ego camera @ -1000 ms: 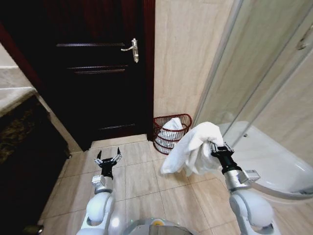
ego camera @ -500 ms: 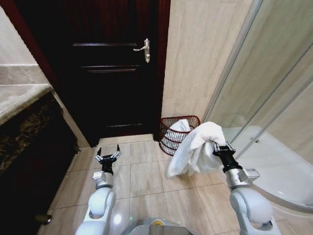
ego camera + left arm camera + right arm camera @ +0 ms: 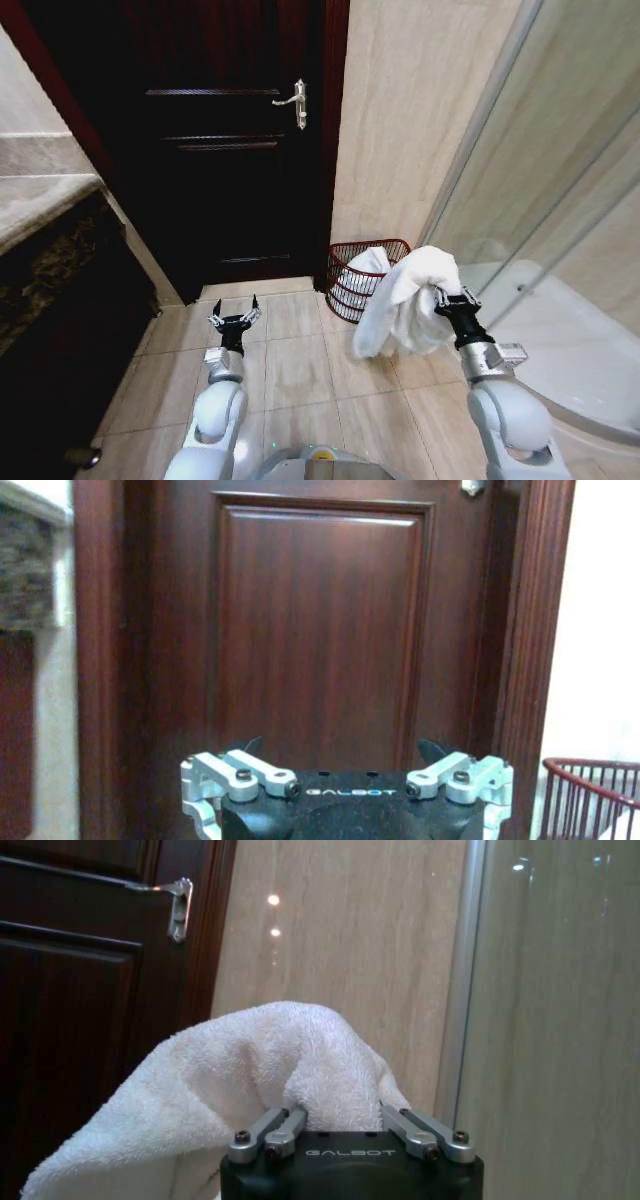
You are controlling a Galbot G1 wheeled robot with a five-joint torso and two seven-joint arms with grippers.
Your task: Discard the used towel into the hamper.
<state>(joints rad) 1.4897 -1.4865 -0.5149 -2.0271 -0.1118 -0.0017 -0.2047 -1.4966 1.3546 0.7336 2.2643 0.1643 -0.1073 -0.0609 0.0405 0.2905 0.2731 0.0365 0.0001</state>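
White rounded arms end in each black tool with silver screwed knuckles and "GALBOT" lettering.

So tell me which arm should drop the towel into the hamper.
Right. The right gripper already holds the white towel, raised beside the red wire hamper by the wall. The left gripper is open, holding nothing, farther from the hamper, facing the dark door.
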